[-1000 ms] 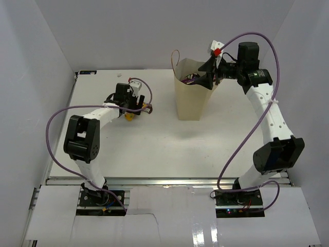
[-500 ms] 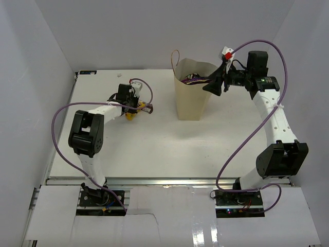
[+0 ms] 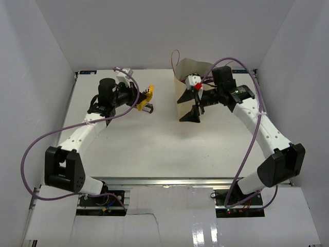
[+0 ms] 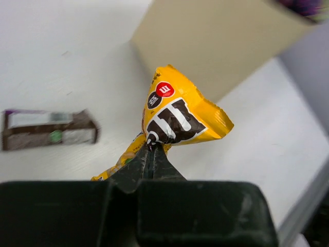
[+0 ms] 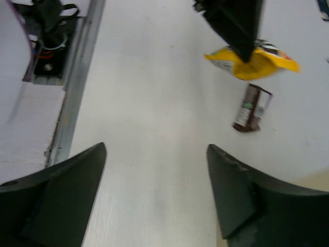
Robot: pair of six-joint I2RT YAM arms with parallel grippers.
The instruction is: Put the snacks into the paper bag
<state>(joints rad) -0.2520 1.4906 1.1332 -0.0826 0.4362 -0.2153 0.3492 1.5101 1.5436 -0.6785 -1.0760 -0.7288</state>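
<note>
Grip looks solid from here: left gripper [image 4: 152, 149] is pinched fully closed on the middle of the yellow-brown packet [image 4: 177, 116], held up above the table [image 3: 154, 139], left of the paper bag [image 3: 187, 69]. I see the dark brown bar [image 4: 49, 128] flat on the table near it. Right gripper [image 5: 154, 154] spread wide, holding nothing, high in front of the bag.

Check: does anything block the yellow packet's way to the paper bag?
Possibly: the open right pincer hangs in front of the paper bag, pointing at the yellow packet pinched in the left pincer. It may block the approach; nothing else shows between.
</note>
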